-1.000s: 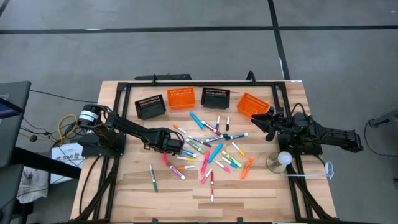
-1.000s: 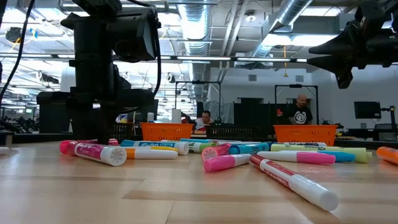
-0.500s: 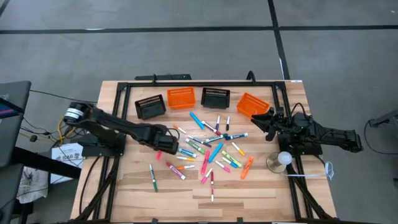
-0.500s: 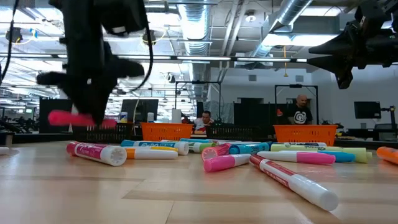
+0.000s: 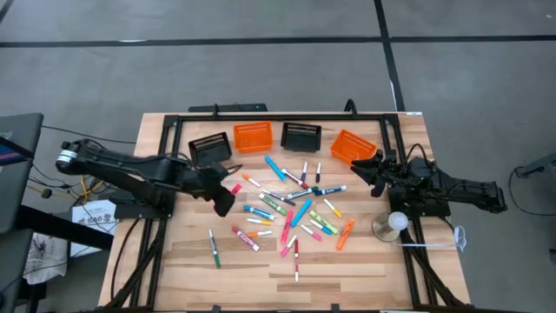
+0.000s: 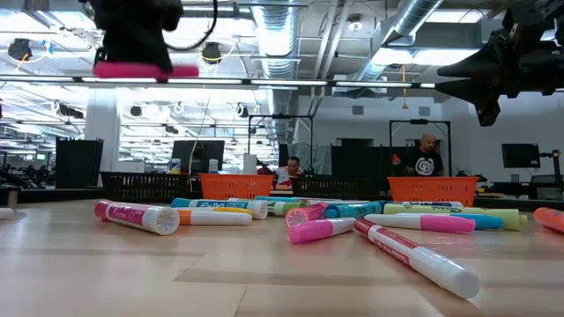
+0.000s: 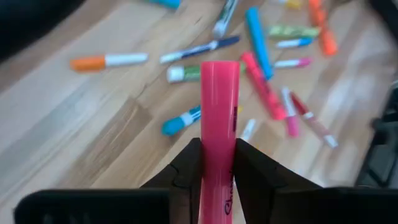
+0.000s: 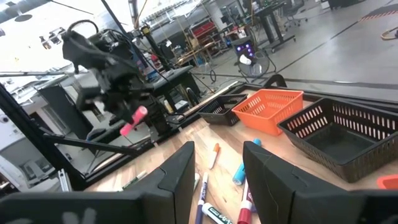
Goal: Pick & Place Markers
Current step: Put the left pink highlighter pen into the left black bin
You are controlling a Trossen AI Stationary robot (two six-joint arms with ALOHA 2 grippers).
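Many markers (image 5: pixel 291 207) lie scattered on the wooden table's middle. My left gripper (image 5: pixel 223 195) hangs high over the table's left part, shut on a pink marker (image 7: pixel 219 106). That marker also shows in the high view (image 5: pixel 234 188), in the low view (image 6: pixel 145 69) and in the right wrist view (image 8: pixel 134 120). At the table's right edge my right gripper (image 5: pixel 370 170) stands open and level, with nothing between its fingers (image 8: pixel 180 168). My left gripper pinches the pink marker's barrel (image 7: pixel 217 155) between its two fingers (image 7: pixel 188 167). It comes slanting down from the table's left side. The marker is lifted clear of the table and lies about level, its ends (image 6: pixel 187 70) sticking out on both sides of the fingers.
Four slotted baskets stand in a row at the far edge: black (image 5: pixel 209 148), orange (image 5: pixel 253 136), black (image 5: pixel 301 136), orange (image 5: pixel 352 146). A white round thing on a stand (image 5: pixel 395 223) sits near the right arm. A black frame (image 5: pixel 278 116) borders the table. People (image 6: pixel 427 157) sit in the room behind.
My left gripper has risen from the marker pile with the pink marker, almost straight up, and rolled about its own line. The marker is now lifted high and clear of the table. The other markers lie as before.
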